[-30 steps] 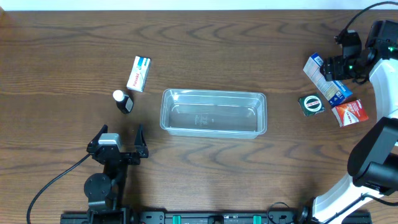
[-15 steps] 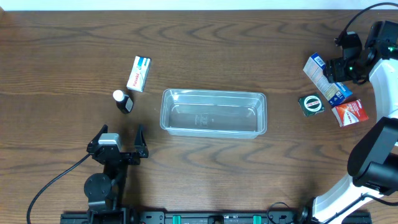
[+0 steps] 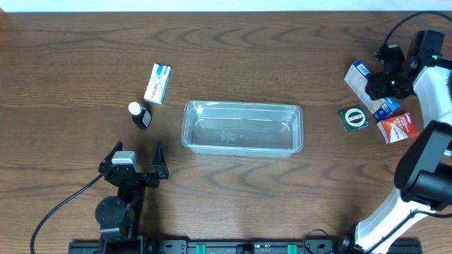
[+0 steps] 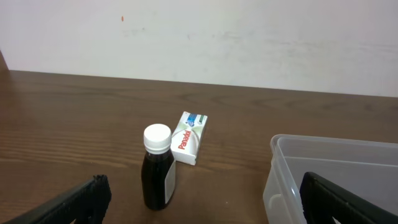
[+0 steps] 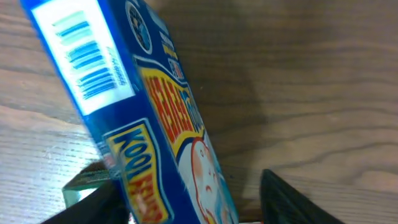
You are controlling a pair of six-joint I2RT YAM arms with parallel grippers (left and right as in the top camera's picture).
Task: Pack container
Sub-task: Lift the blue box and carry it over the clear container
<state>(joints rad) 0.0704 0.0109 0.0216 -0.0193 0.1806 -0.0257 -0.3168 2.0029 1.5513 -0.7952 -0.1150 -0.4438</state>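
Straddling blue box [image 5: 155, 118] (right gripper [image 5: 189, 202])

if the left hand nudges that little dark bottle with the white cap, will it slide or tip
Probably tips: the bottle stands upright, taller than its base is wide. Once down, its squarish body would likely lie flat on the table. Its smooth sides may slip in a light pinch.

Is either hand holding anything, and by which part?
Nothing held: left hand open, empty; right hand straddles the blue box, gap beside one finger.
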